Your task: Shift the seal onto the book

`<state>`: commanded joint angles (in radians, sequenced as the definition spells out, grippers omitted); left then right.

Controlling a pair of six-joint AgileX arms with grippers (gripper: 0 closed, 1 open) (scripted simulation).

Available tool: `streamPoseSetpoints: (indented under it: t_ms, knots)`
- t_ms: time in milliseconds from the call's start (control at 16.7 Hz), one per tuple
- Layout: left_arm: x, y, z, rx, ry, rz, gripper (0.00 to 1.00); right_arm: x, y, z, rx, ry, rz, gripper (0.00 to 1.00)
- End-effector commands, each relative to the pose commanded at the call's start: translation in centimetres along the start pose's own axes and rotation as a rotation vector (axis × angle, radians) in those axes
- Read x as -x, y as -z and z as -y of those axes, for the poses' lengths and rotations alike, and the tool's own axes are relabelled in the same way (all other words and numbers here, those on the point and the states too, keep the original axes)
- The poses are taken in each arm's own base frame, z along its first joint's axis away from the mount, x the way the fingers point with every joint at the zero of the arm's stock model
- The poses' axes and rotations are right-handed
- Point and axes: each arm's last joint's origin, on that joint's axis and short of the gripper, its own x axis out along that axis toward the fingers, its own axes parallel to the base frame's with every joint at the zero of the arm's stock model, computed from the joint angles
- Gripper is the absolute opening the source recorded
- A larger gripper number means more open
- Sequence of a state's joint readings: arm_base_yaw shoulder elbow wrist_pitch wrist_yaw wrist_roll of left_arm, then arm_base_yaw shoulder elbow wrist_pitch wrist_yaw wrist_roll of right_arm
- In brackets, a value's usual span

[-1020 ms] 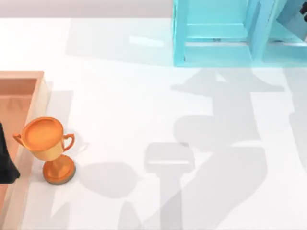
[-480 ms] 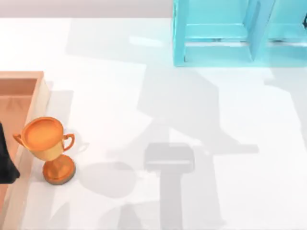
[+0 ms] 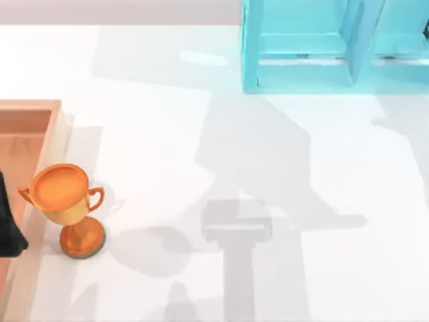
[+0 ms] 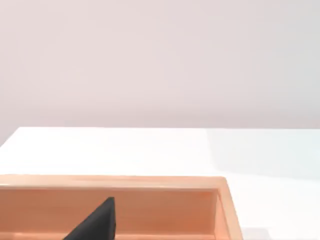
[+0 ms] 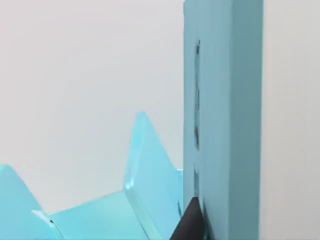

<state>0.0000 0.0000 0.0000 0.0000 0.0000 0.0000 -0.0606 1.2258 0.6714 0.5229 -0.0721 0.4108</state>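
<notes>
Neither seal nor book can be placed; the trophy stands by the table's left edge, the cyan shelf at its far edge. Gripper states: cannot tell. Next, probably locating the seal

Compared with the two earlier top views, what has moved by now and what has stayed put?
The dark arm part that showed at the top view's upper right corner a second ago has mostly drawn out past that edge, and the arm shadows on the table have shifted. No object was taken hold of or released. The trophy, wooden tray and cyan shelf unit stayed in place.
</notes>
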Motion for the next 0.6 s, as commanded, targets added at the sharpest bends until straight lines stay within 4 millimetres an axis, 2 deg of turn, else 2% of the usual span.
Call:
streamPoseSetpoints:
  t_ms: [120,300,420,600]
  knots:
    - [0.0,0.0,0.0,0.000,0.000,0.000,1.00,-0.6,0.4,-0.7,0.033,-0.007,-0.006,0.00]
    - [0.0,0.0,0.0,0.000,0.000,0.000,1.00,-2.2,2.4,-3.2,0.166,-0.037,-0.041,0.00]
    - [0.0,0.0,0.0,0.000,0.000,0.000,1.00,-3.3,4.8,-5.8,0.314,-0.071,-0.078,0.00]
    - [0.0,0.0,0.0,0.000,0.000,0.000,1.00,-3.9,9.7,-10.7,0.620,-0.143,-0.136,0.00]
